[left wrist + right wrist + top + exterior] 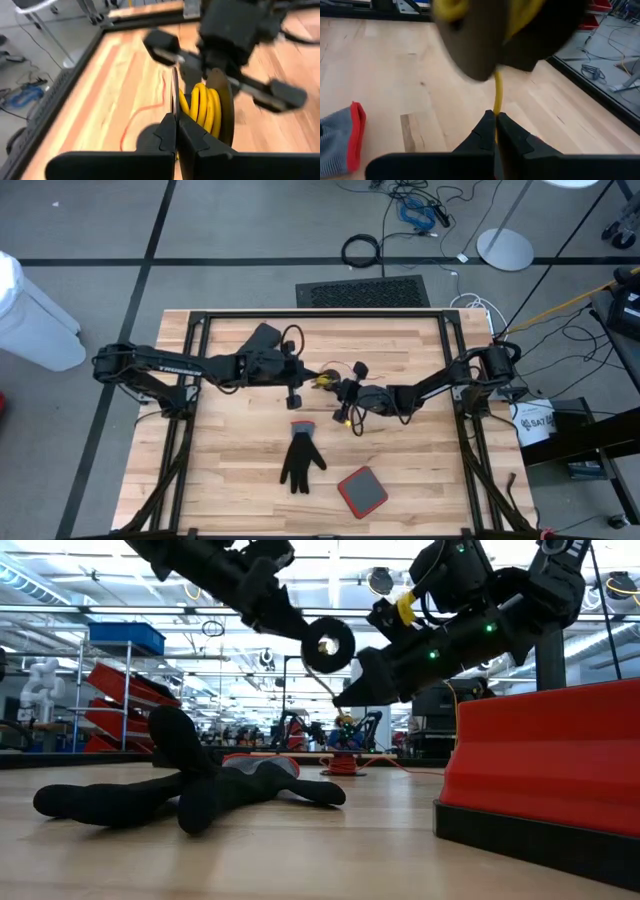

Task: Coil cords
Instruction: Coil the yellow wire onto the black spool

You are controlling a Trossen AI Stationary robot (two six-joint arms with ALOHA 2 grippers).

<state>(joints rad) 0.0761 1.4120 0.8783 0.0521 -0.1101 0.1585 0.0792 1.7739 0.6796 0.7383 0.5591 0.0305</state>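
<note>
A small black round puck (328, 643) with yellow cord wound on it (202, 107) hangs above the middle of the table. My left gripper (176, 135), reaching in from the left (303, 380), is shut on the puck. My right gripper (496, 125), coming from the right (342, 392), is shut on the yellow cord (497, 95) just below the puck (485, 45). A thin orange-red cord (145, 107) lies on the boards beyond. My left gripper pinches the thin rim of one of the puck's discs (174, 95) between its two fingers, slanting down from the table's left. The puck is lifted clear of the table, standing on edge. My right gripper pinches the single yellow strand (496, 107) between its fingertips, a short way below the puck. The fingers come slanting down from the table's right. The strand runs straight from the fingers to the puck, clear of the table.
A black glove with a grey and red cuff (300, 460) lies near the middle front. A red-rimmed square block (362, 490) sits to its right near the front edge. A black frame (200, 320) borders the tabletop.
</note>
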